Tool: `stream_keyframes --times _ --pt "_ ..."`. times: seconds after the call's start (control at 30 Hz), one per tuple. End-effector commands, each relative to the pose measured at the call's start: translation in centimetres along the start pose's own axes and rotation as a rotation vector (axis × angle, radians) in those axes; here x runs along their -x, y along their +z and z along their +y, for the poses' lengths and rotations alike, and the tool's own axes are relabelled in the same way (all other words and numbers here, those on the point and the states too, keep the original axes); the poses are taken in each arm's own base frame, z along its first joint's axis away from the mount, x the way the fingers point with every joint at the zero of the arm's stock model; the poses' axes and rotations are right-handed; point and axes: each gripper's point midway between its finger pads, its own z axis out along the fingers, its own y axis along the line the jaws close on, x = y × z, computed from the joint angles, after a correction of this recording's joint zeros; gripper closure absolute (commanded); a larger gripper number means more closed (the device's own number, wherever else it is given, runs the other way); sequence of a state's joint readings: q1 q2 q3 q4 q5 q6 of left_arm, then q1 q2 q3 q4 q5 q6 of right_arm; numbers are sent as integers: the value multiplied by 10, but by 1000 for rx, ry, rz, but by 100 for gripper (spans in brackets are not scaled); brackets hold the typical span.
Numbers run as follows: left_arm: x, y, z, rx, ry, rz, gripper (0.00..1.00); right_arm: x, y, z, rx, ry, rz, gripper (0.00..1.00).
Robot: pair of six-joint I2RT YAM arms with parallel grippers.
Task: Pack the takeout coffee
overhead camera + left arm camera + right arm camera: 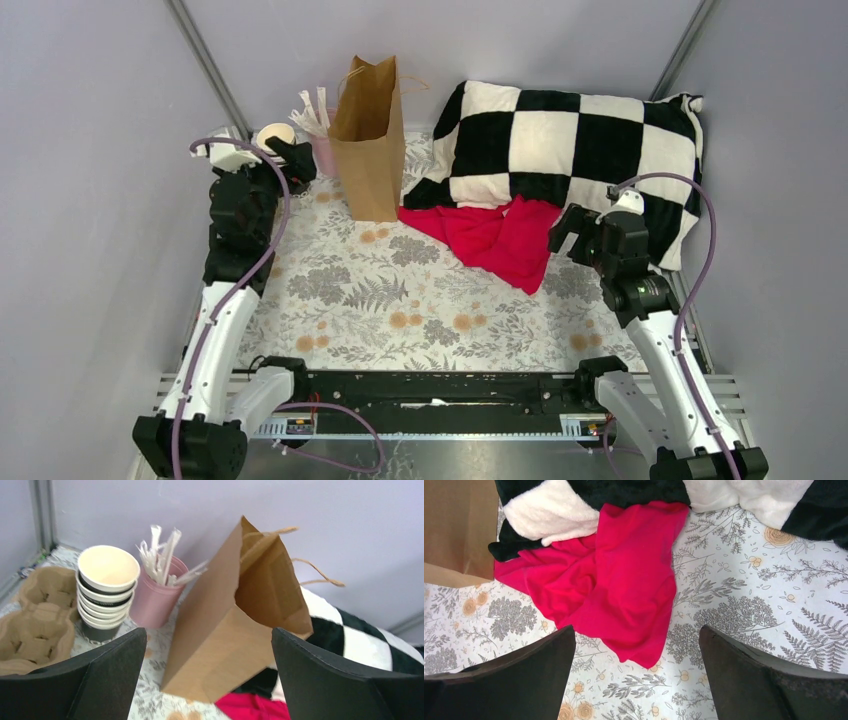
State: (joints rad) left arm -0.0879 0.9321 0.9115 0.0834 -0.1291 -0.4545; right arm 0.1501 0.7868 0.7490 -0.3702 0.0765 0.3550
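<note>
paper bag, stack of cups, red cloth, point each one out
paper bag [215, 640], left wrist view, on its near brown face
stack of cups [107, 570], left wrist view, inside the top cup
red cloth [624, 580], right wrist view, middle of the fabric

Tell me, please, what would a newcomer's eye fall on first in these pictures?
The big black-and-white checkered cushion at the far right of the floral-covered table stands out first, with a bright red cloth lying against its front edge. Next comes the brown paper bag, upright and open just left of them. In the far left corner a stack of lidless cups stands beside a pink cup of wrapped straws.
</note>
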Motion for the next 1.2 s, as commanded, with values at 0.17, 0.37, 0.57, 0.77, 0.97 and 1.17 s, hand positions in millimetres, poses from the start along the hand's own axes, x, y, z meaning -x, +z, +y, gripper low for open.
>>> stream_keyframes --times 0.17,0.37,0.57,0.77,0.97,1.17 --pt "-28 -39 -44 -221 -50 269 1 16 -20 24 102 -9 13 0" --pt "-19 -31 -7 23 -4 290 1 12 -37 60 310 69 21 0" --pt "-21 -18 38 290 63 311 1 -25 -48 78 452 25 205 0" --pt "-30 27 53 373 88 345 2 -42 -54 79 492 -27 309 0" --pt "-33 62 73 467 44 337 14 -56 -53 73 442 -15 429 0" --pt "-18 76 92 548 -31 279 17 -61 -54 67 341 -41 583 2"
